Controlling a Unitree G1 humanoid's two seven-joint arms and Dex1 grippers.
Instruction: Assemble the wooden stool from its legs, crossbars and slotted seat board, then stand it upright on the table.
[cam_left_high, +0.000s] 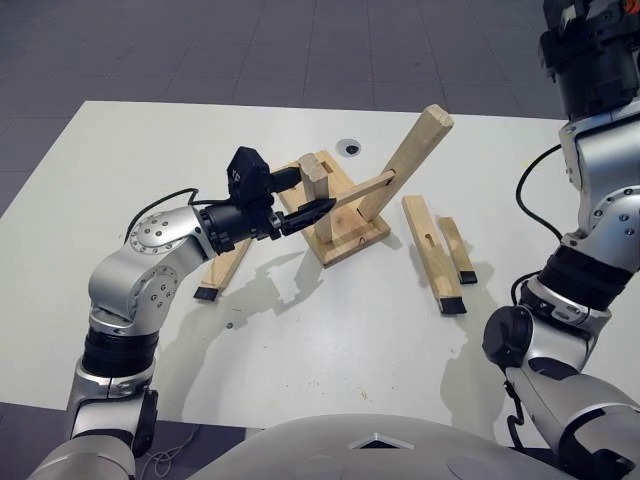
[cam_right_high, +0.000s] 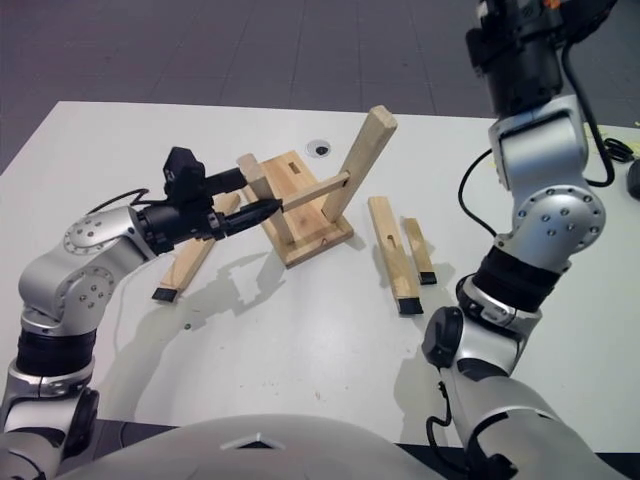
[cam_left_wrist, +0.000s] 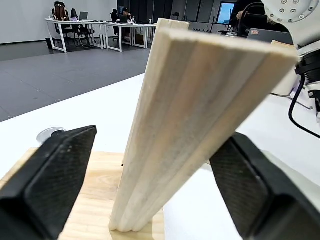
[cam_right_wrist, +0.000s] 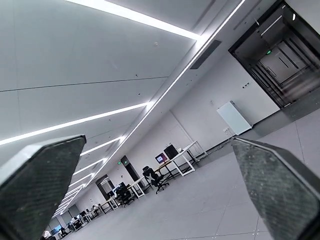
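Observation:
The slotted seat board (cam_left_high: 345, 235) lies flat on the white table (cam_left_high: 330, 340). A short leg (cam_left_high: 316, 181) stands on it, and a longer leg (cam_left_high: 412, 152) leans up to the right. A crossbar (cam_left_high: 362, 190) joins the two. My left gripper (cam_left_high: 300, 198) is open and straddles the short leg (cam_left_wrist: 200, 100), with its black fingers (cam_left_wrist: 50, 185) on either side and gaps showing. My right gripper (cam_right_wrist: 160, 185) is raised high, points at the ceiling, and is open with nothing between its fingers.
A loose leg (cam_left_high: 433, 255) with a black foot and a shorter bar (cam_left_high: 458, 250) lie to the right of the board. Another leg (cam_left_high: 222, 272) lies under my left forearm. A round grommet (cam_left_high: 348, 148) sits in the table behind the board.

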